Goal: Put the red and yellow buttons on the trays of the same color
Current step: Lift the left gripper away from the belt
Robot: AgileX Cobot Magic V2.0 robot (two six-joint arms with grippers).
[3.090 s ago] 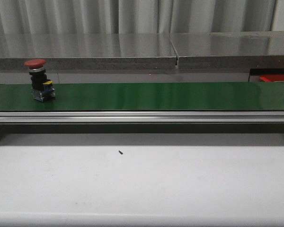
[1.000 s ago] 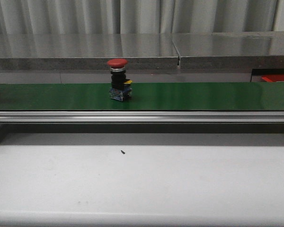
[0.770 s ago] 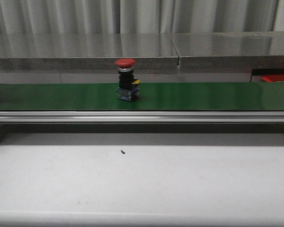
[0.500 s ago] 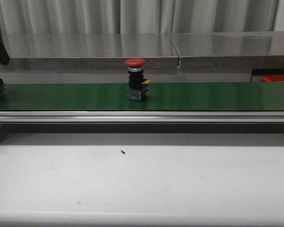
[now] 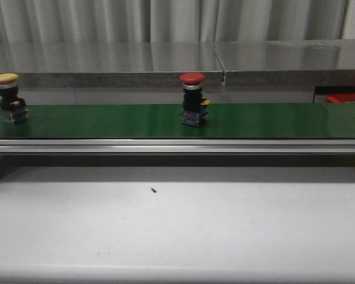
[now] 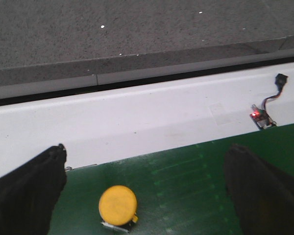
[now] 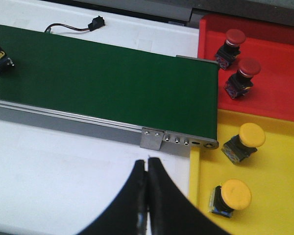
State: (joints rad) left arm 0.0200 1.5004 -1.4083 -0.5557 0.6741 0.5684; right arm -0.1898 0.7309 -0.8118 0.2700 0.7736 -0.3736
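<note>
So from the front camera I'm looking at a long green belt [image 5: 106, 121] with two buttons riding on it: a yellow button [image 5: 7, 98] way over at the left end and a red button [image 5: 193, 99] sitting upright around the middle, well apart from each other. Neither of my arms is showing up in that view at all.

My left wrist camera is looking down at an angle on the same yellow button [image 6: 118, 206], so there I'm only getting its round cap on the green belt [image 6: 186, 171]. My left gripper [image 6: 147, 196] is hanging above it with the two fingers [image 6: 24, 196] spread wide, one on each side of the button and not touching it.

The right wrist camera is giving me what the front view barely catches: the far right end of the belt [image 7: 112, 83] with a red tray [image 7: 274, 88] holding two red-capped buttons, and a yellow tray [image 7: 274, 186] just beside it holding two yellow-capped ones. In the front view I'm only seeing a sliver of red tray [image 5: 346, 97] at the right edge. My right gripper [image 7: 147, 196] is pressed together, holding nothing, over the white table [image 7: 63, 166].

A dark thing at the edge of the right wrist view is getting cut off, so I can't tell what it is.
</note>
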